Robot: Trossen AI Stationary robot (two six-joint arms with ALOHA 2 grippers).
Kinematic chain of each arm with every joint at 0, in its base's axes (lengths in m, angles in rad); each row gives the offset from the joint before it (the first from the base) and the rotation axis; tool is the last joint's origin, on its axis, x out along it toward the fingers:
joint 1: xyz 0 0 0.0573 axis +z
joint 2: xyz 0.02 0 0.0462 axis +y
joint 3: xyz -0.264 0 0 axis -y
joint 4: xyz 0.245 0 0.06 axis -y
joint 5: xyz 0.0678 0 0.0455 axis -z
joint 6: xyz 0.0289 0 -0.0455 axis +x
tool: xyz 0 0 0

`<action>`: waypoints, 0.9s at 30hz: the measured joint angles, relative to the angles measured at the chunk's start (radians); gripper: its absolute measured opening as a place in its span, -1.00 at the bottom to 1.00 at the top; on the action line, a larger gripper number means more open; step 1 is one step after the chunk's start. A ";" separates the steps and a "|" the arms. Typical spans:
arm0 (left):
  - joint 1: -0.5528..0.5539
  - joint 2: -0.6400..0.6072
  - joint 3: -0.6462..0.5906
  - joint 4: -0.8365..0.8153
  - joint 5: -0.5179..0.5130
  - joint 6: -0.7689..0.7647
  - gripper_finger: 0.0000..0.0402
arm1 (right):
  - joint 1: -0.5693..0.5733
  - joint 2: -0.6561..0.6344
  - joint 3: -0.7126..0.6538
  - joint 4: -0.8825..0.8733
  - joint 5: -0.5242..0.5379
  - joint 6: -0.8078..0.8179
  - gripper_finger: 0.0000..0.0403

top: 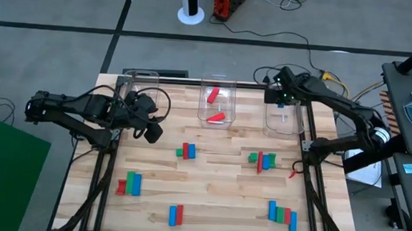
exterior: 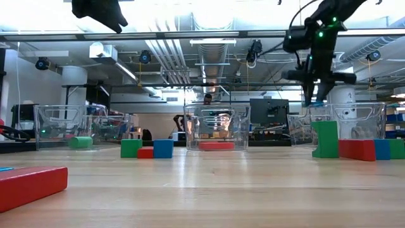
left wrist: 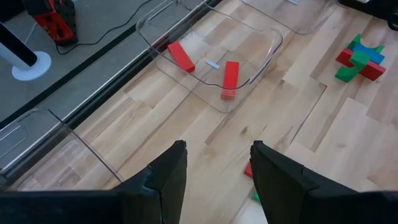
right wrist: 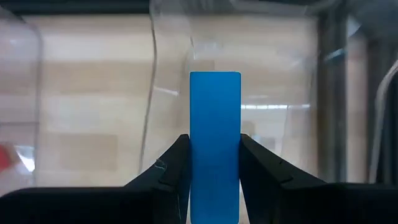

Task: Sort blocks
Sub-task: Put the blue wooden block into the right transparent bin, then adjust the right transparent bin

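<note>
We see the right pincer [right wrist: 214, 163] pinching a blue block [right wrist: 215, 140] above a clear bin [top: 284, 119]; the left pincer [left wrist: 214, 171] is spread, empty

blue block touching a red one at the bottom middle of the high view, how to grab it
Come straight down and pinch the blue block across its two short ends. It lies flat with one long side against the red block, so a finger likely won't fit there; both ends look free.
</note>
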 joint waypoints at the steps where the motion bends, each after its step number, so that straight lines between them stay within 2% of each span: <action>1: 0.000 0.000 0.000 0.000 0.000 0.000 -0.23 | 0.000 0.004 -0.016 0.012 -0.007 0.005 -0.52; 14: 0.000 0.000 0.000 0.000 0.000 0.000 -0.23 | 0.000 0.009 -0.129 0.108 -0.023 0.036 -0.52; 21: 0.000 0.000 0.000 0.000 0.000 0.000 -0.23 | 0.000 0.009 -0.130 0.113 -0.019 0.035 -0.35; 27: 0.000 0.000 0.000 0.000 0.000 0.000 -0.23 | 0.000 0.007 -0.130 0.117 -0.013 0.027 -0.47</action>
